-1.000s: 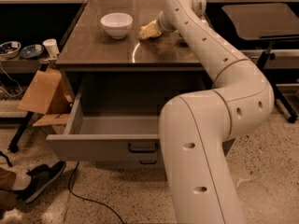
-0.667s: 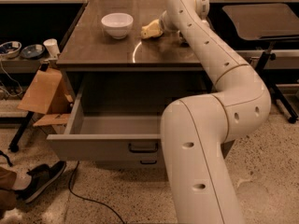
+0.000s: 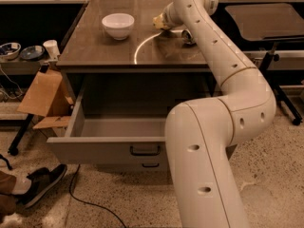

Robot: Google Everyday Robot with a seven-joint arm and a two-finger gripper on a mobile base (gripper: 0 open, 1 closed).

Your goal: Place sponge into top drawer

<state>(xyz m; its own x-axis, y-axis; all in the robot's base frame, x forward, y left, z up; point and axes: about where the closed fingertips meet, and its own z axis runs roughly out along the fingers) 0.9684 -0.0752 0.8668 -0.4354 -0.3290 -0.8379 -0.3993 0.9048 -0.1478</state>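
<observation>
The white jointed robot arm (image 3: 223, 127) reaches across the dark brown tabletop (image 3: 104, 51), and its gripper (image 3: 165, 21), mostly hidden behind the wrist, shows pale yellow near the far edge, right of the round white bowl (image 3: 118, 25). Below, the wide grey metal top drawer (image 3: 95, 151) stands pulled open, dark handle facing forward.

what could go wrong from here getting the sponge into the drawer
1. The gripper is over the table's far side, with the arm hiding the grasp; a soft sponge may slip out on the lift.
2. The can lies close beside the arm and the bowl stands left of the gripper; a swing toward the open drawer might knock either.
</observation>
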